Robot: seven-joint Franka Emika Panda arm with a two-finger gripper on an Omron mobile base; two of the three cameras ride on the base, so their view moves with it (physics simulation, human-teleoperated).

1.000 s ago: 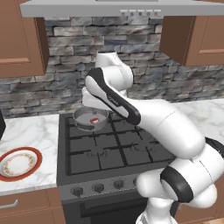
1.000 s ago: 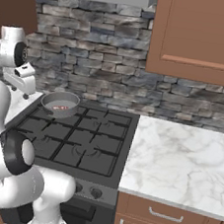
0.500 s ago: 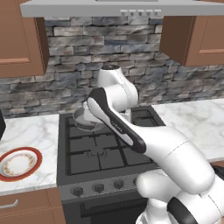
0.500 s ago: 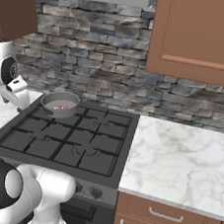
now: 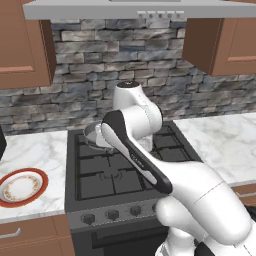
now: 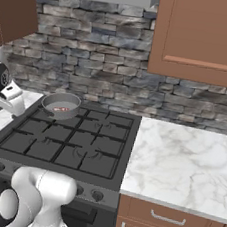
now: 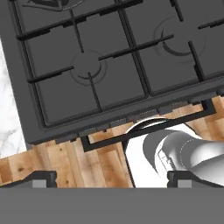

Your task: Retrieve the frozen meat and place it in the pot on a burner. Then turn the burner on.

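The pot point(image 6: 61, 105) sits on the back left burner of the black stove point(image 6: 71, 145), close to the stone wall point(image 6: 92, 57). The frozen meat point(image 6: 61, 109) lies inside it, a small dark-red patch on the grey bottom. From the left base view the pot point(image 5: 96, 134) shows only as a rim and part of its bowl, since the white arm point(image 5: 145, 165) crosses in front of it.

The gripper point(image 7: 111, 178) looks down over the front part of the stove point(image 7: 65, 87), with its two dark fingertips point(image 7: 41, 178) standing wide apart at the bottom of the hand view and nothing between them. Below the tips lie the front burner grates, the row of knobs point(image 7: 118, 124) along the stove's front edge, and the wooden floor point(image 7: 65, 162) beyond. The gripper is well apart from the pot and touches nothing.

A round white plate point(image 5: 21, 186) with an orange-red rim rests on the marble counter point(image 5: 30, 155) to the left of the stove. More marble counter point(image 6: 180, 159) stretches to the right, beneath a brown wall cabinet point(image 6: 205, 36). A grey hood point(image 5: 125, 9) hangs above the stove.
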